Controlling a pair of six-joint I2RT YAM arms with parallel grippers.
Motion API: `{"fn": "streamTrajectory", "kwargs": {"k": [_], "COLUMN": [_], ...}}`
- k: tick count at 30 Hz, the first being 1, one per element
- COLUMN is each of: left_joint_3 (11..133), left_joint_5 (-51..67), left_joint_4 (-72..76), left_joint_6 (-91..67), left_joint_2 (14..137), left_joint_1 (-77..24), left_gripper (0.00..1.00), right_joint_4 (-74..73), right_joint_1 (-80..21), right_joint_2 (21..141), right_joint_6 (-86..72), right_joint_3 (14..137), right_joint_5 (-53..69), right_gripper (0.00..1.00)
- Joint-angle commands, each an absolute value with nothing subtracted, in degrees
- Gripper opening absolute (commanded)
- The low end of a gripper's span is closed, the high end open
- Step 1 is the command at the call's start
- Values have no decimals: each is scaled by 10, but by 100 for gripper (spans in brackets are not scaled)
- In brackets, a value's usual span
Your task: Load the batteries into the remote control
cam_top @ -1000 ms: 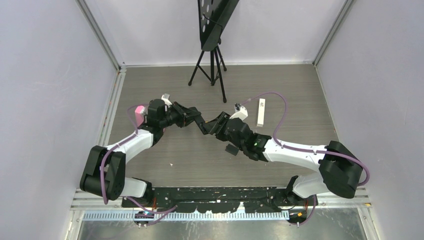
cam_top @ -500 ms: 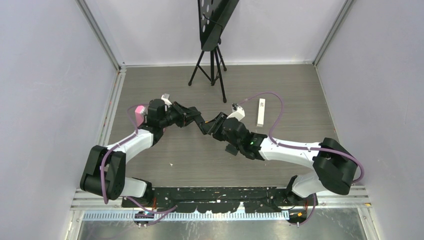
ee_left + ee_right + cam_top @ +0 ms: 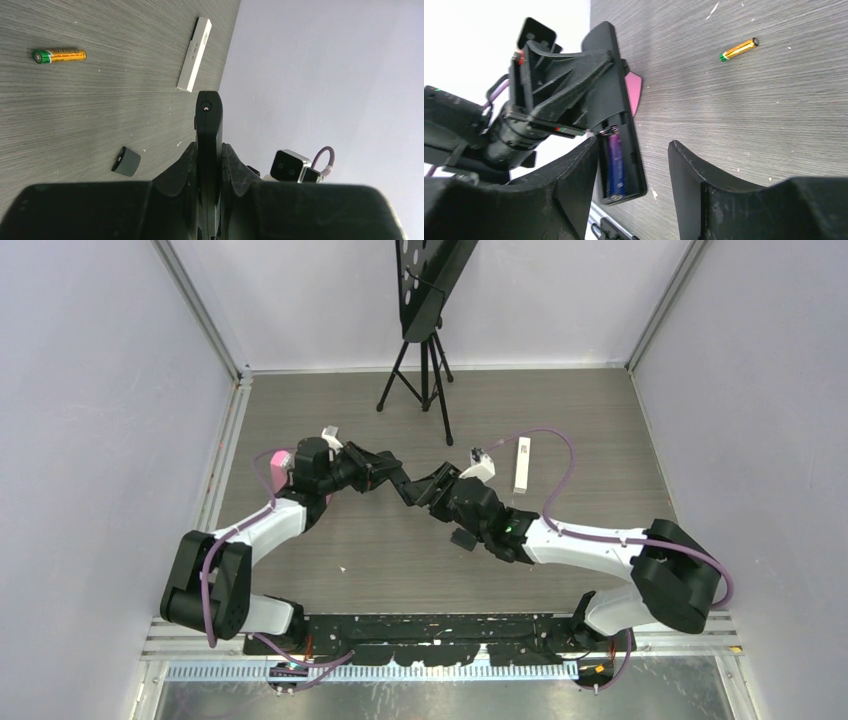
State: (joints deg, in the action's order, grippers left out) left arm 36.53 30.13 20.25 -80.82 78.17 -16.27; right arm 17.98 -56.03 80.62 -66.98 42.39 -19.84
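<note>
My left gripper [image 3: 372, 468] is shut on the black remote [image 3: 208, 125] and holds it edge-on above the table. In the right wrist view the remote's [image 3: 611, 75] open battery compartment faces the camera with a purple battery [image 3: 616, 165] seated in it. My right gripper [image 3: 633, 142] is open and empty, its left finger [image 3: 574, 185] close beside the compartment. It also shows in the top view [image 3: 425, 488]. An orange-yellow battery [image 3: 60, 55] lies on the table, also seen in the right wrist view [image 3: 739, 49]. The reddish-brown and dark batteries are out of view.
A white remote [image 3: 522, 464] lies at the back right, also in the left wrist view [image 3: 194, 54]. A dark grey battery cover [image 3: 126, 161] lies on the table near the right arm [image 3: 463, 538]. A black tripod [image 3: 425, 380] stands at the back.
The right arm shifted slightly left, then back right, staying beside the remote. The left gripper kept holding the remote in place.
</note>
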Motion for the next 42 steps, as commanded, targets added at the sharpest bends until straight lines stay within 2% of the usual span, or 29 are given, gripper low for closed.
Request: {"fn": "streamTrajectory", "kwargs": {"k": [1,9,16,23,32,42], "left_joint_3": [384,385,378,373,371,365], "left_joint_5": [309,308,305,299,287,294], "left_joint_4": [230,243,279,306,310,338], "left_joint_6": [-820,-827,-868,-904,-945,-975], "left_joint_2": [788,793,790,789,777,785], "left_joint_1": [-164,-164,-164,-164,-165,-165], "left_gripper": [0,0,0,0,0,0], "right_joint_4": [216,223,169,243,378,410], "right_joint_1": [-563,-562,-562,-562,-562,-563], "right_joint_2": [748,715,677,686,744,757], "right_joint_6": [-686,-707,-763,-813,-888,-897], "right_joint_3": [418,407,378,353,340,336], "right_joint_5": [-213,-205,-239,-228,-250,-262], "right_gripper": [60,66,69,72,69,62]}}
